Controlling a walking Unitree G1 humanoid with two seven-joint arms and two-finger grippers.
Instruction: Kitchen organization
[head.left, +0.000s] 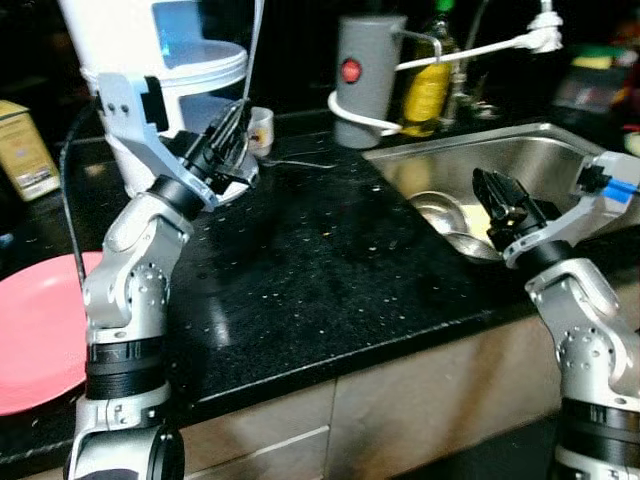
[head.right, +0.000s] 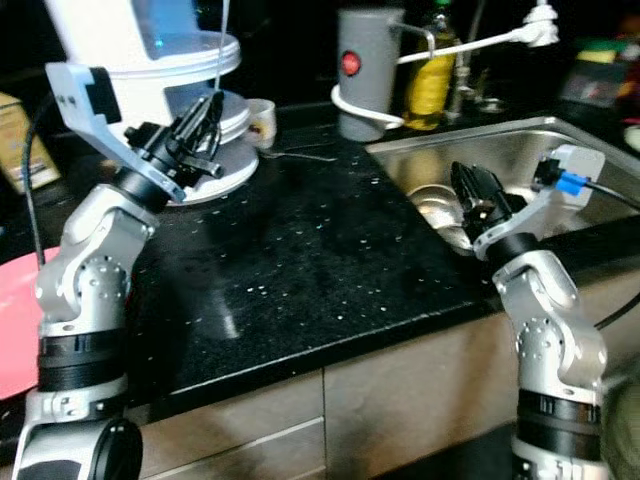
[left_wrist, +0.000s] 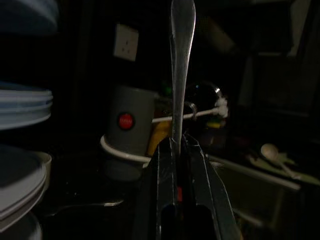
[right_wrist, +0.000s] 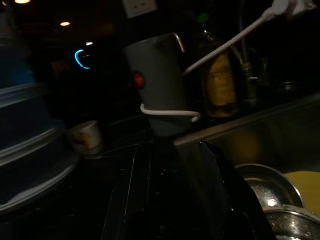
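Black speckled counter (head.left: 330, 260) stretches before me, with a steel sink (head.left: 560, 160) at two o'clock. My left gripper (head.left: 232, 130), raised at ten o'clock beside a white appliance (head.left: 180, 90), is clenched on a metal utensil handle (left_wrist: 181, 60) that points straight up. My right gripper (head.left: 497, 192) hovers at the sink's near edge above steel bowls (head.left: 450, 215); whether it is released or clenched, I cannot tell.

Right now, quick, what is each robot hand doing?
Left gripper: closed on a metal utensil handle pointing up.
Right gripper: over the sink; cannot tell if open or closed.
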